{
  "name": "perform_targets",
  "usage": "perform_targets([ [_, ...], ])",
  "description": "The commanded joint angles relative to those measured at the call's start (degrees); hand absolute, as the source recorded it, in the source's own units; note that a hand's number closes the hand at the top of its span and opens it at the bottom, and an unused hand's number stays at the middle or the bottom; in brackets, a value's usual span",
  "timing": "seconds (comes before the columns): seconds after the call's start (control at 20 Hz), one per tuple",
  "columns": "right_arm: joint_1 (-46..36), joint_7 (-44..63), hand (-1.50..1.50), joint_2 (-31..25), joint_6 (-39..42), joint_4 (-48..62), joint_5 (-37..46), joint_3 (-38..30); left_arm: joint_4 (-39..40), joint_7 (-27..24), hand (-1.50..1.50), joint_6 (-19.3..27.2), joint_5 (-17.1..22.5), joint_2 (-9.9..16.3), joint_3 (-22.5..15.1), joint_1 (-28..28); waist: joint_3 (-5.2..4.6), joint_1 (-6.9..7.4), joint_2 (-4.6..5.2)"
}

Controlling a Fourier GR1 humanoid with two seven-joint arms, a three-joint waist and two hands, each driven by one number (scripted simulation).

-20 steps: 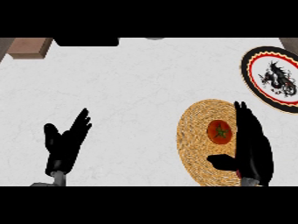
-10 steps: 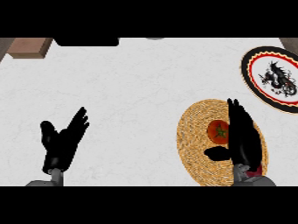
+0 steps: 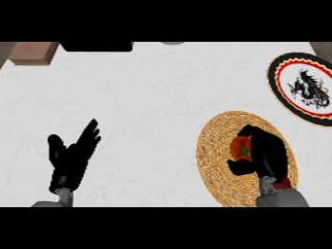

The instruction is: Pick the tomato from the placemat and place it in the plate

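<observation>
Head view: the right hand (image 3: 267, 151) sits over the woven placemat (image 3: 215, 146), its fingers curled over the top of the tomato (image 3: 241, 149) and its thumb coming in from below, so the hand is clamped on the tomato. The fruit shows only as a red patch with a green stem mark on the hand's left side; the rest is hidden under the black fingers. That wrap-around hold suits a round, smooth thing that could roll off straight fingers. Whether the tomato rests on the mat or is just off it cannot be told from this steep angle.

Beyond the right hand and a little to its right lies the plate (image 3: 311, 91), round with a red-and-black rim and a dark dragon figure in its middle. It sits close by the mat's far edge without touching it, so the carry looks short: lift, swing forward and right, set down. The grasp seems to be the step in hand, with the transfer not yet begun.

Well apart to the left, the left hand (image 3: 71, 158) rests near the lower edge, fingers straight and spread, holding nothing.

Both mat and plate lie on a pale, faintly marbled bench (image 3: 147, 97). At its far edge, beyond the left hand, stand a brown block (image 3: 33, 52) and a dark object (image 3: 96, 46), too cut off to name.
</observation>
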Motion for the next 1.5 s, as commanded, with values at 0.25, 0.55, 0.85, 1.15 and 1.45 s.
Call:
perform_targets([
  [0.25,-18.5,17.7,1.5,6.7,0.4,13.1,3.4,-11.1,-2.8,1.6,0.0,-1.3,-0.4,-0.3,-1.2,-0.2,0.28,3.6,1.5],
  [0.55,-31.8,34.2,1.5,4.4,-3.5,19.3,6.4,-21.3,-3.0,0.8,0.0,-3.2,-0.8,-0.2,-2.7,-2.3,0.17,7.12,3.16],
  [0.85,-41.9,38.9,1.5,-1.7,-12.9,26.5,20.5,-22.2,-1.7,0.8,0.0,-2.8,-1.4,-1.0,-3.3,-3.8,0.1,8.39,3.53],
  [1.15,-47.8,44.2,1.5,-3.8,-20.4,29.3,28.4,-27.8,-0.8,1.1,0.0,-1.6,-2.2,-2.1,-3.8,-4.0,0.22,7.79,3.37],
  [1.45,-47.7,46.5,1.5,-4.1,-30.1,30.3,34.7,-34.1,-0.6,1.3,0.0,-1.6,-1.7,-1.7,-2.9,-3.8,0.38,6.66,3.22],
])
